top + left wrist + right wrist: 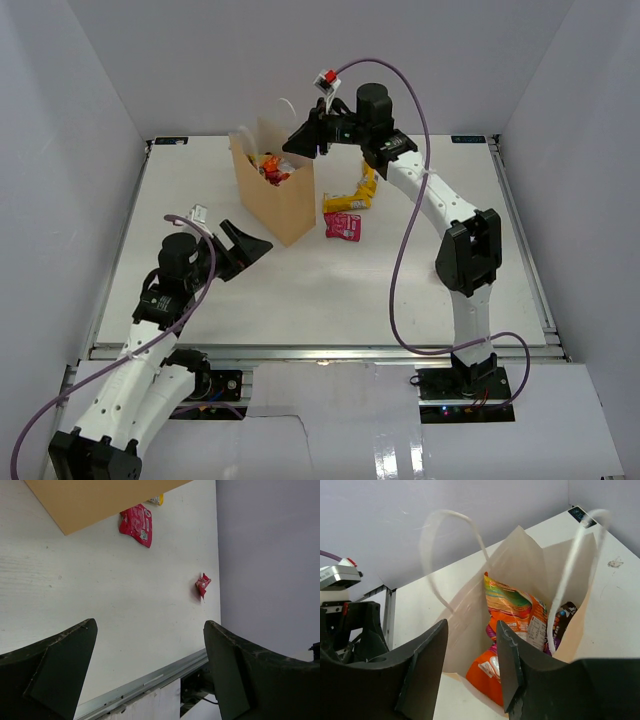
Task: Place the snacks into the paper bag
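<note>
Right fingers (427,660) open and empty over the mouth of the tall tan kraft paper bag (285,205); left fingers (65,655) spread wide, empty, high over the white tabletop (350,300).
Bag stands upright mid-tabletop. The right wrist view sees inside: shiny orange chip packet (515,615), dark brown packet (565,615) beside it. Top view shows what's left outside: two crumpled yellow packets (360,192) and flat pink packet (343,225) just right of the bag. Left wrist view adds a small red wrapper (202,586) near the tabletop edge; can't make it out from above. My read: packets are light, soft, slick foil, so pinch a crimped end or raised fold, not the flat face. Bag is thin paper and tips easily; stay off the white loop handles (567,580).
</note>
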You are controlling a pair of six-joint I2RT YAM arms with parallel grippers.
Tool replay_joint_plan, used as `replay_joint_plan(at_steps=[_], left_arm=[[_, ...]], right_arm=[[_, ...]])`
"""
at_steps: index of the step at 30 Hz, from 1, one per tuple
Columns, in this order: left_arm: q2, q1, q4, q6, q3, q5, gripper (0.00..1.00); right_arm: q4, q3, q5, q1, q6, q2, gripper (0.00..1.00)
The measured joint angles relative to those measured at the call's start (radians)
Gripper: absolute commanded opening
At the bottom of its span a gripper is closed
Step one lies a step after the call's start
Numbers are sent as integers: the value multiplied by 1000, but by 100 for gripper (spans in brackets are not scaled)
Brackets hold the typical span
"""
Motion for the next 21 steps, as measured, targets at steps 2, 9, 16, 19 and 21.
replay_joint_plan(at_steps=[2,9,16,19,21], left_arm=[[19,0,14,-3,-2,21,98],[130,-104,46,-26,-3,13,98],[381,-458,85,-116,63,-221,98],[548,-573,89,-185,153,-349,98],[678,-616,93,-237,228,-419,98]], right_arm=[[-1,-2,-2,-3,0,-10,50],[-22,-105,-53,-76,-26,-171,55],[-299,-366,-21,-277,-321,-437,68],[-442,-504,27,-359,-463,-488,72],[-521,-609,47,-410,-531,-506,72]])
